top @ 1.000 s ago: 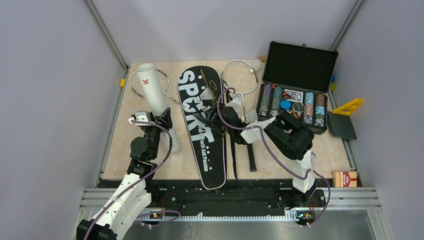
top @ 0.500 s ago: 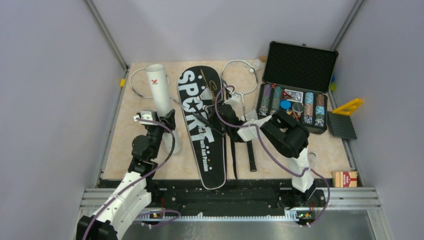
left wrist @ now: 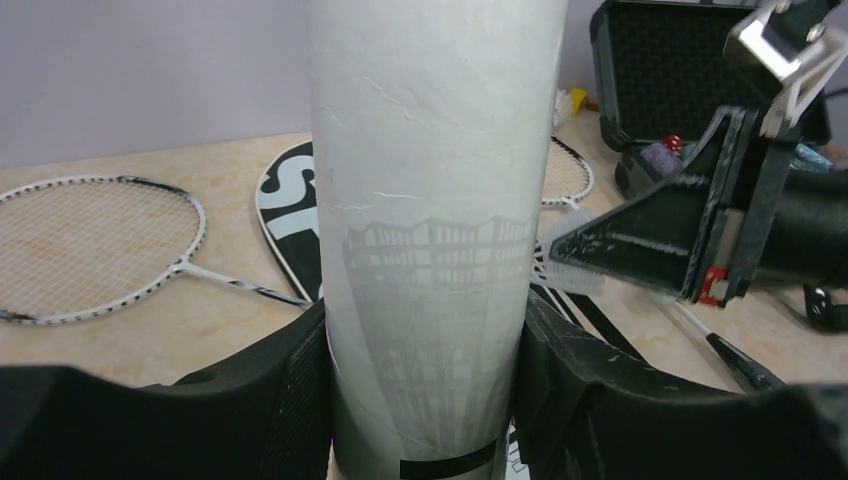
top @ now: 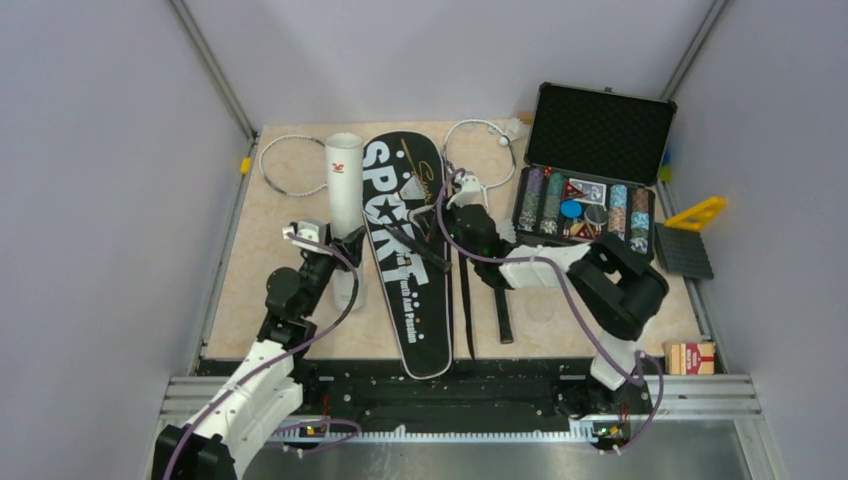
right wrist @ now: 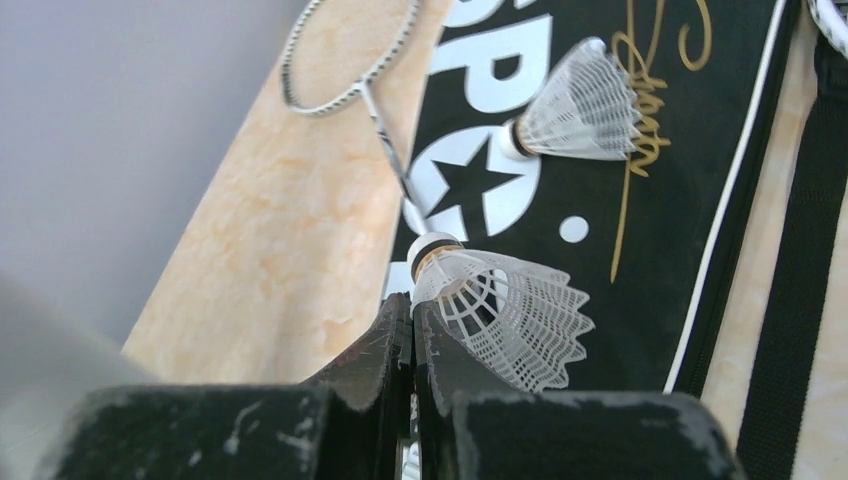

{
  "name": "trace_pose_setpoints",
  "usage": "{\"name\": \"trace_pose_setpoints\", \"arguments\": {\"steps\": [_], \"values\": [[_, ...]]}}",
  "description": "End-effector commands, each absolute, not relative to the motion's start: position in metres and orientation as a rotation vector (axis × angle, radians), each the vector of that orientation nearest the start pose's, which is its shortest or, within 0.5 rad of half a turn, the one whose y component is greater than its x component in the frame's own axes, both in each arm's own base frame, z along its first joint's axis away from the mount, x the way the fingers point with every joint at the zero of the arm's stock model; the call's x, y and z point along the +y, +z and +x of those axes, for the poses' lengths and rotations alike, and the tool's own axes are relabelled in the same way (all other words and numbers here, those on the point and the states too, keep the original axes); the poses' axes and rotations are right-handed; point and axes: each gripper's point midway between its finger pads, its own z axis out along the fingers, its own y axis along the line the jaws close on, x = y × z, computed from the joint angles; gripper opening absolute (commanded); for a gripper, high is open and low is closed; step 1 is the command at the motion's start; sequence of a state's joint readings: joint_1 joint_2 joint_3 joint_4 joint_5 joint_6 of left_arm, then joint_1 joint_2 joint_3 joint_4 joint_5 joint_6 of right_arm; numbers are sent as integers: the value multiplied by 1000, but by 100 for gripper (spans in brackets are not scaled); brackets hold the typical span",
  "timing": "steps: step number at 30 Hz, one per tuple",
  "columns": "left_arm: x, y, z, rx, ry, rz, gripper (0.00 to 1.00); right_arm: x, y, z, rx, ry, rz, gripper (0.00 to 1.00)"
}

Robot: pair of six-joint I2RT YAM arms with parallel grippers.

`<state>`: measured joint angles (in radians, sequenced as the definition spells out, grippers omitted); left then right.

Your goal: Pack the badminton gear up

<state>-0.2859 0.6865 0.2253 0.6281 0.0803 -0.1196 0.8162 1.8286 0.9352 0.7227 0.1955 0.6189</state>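
My left gripper [top: 342,245] is shut on the white tube [top: 345,185], which it holds near its middle; in the left wrist view the tube [left wrist: 435,200] fills the gap between both fingers [left wrist: 270,390]. The black bag lettered "SPORT" [top: 405,255] lies beside it. My right gripper [right wrist: 412,315], over the bag's wide end [top: 450,207], is shut on the skirt edge of a white shuttlecock [right wrist: 505,310]. Another shuttlecock [right wrist: 575,100] lies on the bag [right wrist: 690,190]. One racket [top: 290,165] lies at the back left, a second racket [top: 482,140] right of the bag.
An open black case of poker chips [top: 590,175] stands at the back right. A yellow triangle [top: 697,213], a dark grid plate [top: 683,252] and a small red box [top: 690,355] lie along the right edge. The bag's strap [top: 465,300] trails toward the near edge.
The right gripper has shut on the shuttlecock and its elbow has swung right. The left arm has carried the tube rightward, next to the bag.
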Motion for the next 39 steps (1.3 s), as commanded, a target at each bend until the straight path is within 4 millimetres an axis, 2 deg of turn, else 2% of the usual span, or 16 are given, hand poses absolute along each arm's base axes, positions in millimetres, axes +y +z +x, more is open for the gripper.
{"name": "trace_pose_setpoints", "arguments": {"steps": [1,5,9,14,20,22,25,26,27,29,39], "values": [[-129,266,289,1270,-463,321,26,361,199,351,1746,878,-212,0],[-143,261,288,1285,-506,404,26,335,224,337,1742,809,-275,0],[-152,258,285,1282,-541,462,27,308,256,324,1727,702,-410,0],[-165,251,280,1287,-590,535,26,266,306,314,1678,606,-439,0],[-176,245,277,1291,-631,616,27,240,371,305,1566,462,-548,0],[-182,242,274,1292,-661,659,27,239,388,300,1524,431,-624,0],[-187,235,274,1312,-688,696,26,251,401,285,1445,437,-834,0],[-189,233,273,1319,-697,714,27,255,400,281,1437,438,-905,0],[-192,233,272,1320,-709,732,27,260,390,277,1454,435,-1005,0],[-197,232,267,1315,-740,766,27,266,388,268,1422,437,-1152,0],[-212,224,253,1293,-765,903,27,278,419,231,1238,539,-1367,0]]}}
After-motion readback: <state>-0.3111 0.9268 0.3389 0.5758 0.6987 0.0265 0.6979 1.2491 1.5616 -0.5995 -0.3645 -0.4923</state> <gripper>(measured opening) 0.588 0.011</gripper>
